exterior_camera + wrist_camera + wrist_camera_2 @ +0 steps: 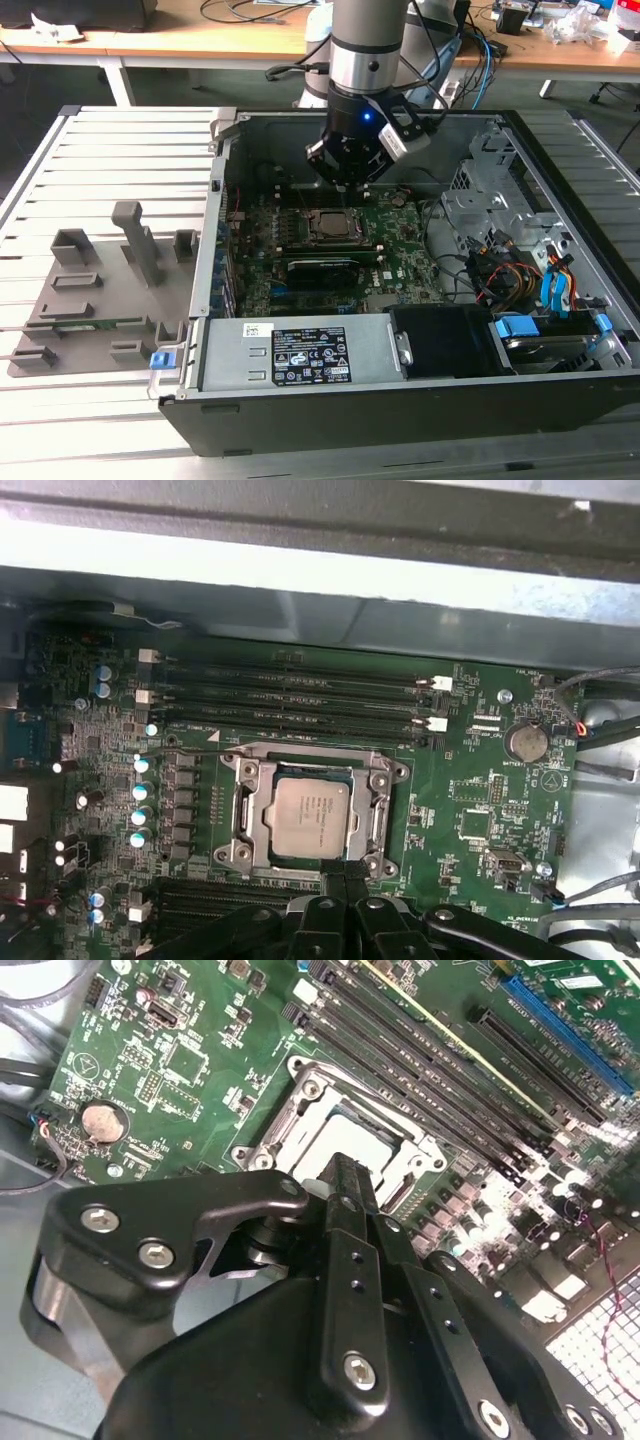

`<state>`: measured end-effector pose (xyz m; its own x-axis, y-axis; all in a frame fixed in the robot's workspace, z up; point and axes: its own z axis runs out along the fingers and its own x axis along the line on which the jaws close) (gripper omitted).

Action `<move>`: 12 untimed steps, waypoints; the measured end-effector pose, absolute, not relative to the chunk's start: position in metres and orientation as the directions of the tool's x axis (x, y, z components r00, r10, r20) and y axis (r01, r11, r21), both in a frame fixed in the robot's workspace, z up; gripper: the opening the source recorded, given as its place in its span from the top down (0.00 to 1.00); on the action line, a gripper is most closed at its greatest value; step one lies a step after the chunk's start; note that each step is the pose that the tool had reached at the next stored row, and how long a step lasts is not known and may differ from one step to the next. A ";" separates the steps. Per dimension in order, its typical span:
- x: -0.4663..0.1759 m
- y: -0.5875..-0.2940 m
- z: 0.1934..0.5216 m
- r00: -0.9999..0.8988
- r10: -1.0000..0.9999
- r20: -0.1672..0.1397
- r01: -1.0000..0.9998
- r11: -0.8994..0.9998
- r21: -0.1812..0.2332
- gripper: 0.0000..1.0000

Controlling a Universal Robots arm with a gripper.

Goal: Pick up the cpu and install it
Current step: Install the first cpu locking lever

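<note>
Cpu (310, 817), pale top up, seated flat within metal-framed socket (243, 815) on green motherboard (480, 800); also seen in second wrist view (365, 1143). Gripper (345, 180) poised directly above, clear of chip, fingers (343, 877) pressed together, holding nothing. All inside open computer case (215, 190); grey holder blocks (100, 285) at exterior view's left.

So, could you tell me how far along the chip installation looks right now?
The chip already lies flat inside the socket frame on the green board. The claw hangs just above it, carrying nothing visible. Whether the socket is latched cannot be told.
</note>
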<state>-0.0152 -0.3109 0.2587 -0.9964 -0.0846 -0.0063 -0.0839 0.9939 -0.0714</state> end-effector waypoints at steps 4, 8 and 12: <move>-0.022 -0.300 0.259 -0.996 -0.085 -0.006 -0.084 0.994 -0.072 0.89; -0.041 -0.297 0.259 -0.996 -0.085 -0.006 -0.084 0.994 -0.072 0.89; -0.054 -0.295 0.259 -0.996 -0.085 -0.006 -0.084 0.994 -0.074 0.89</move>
<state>-0.0545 -0.2954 0.2588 -0.9964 -0.0848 -0.0061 -0.0841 0.9937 -0.0736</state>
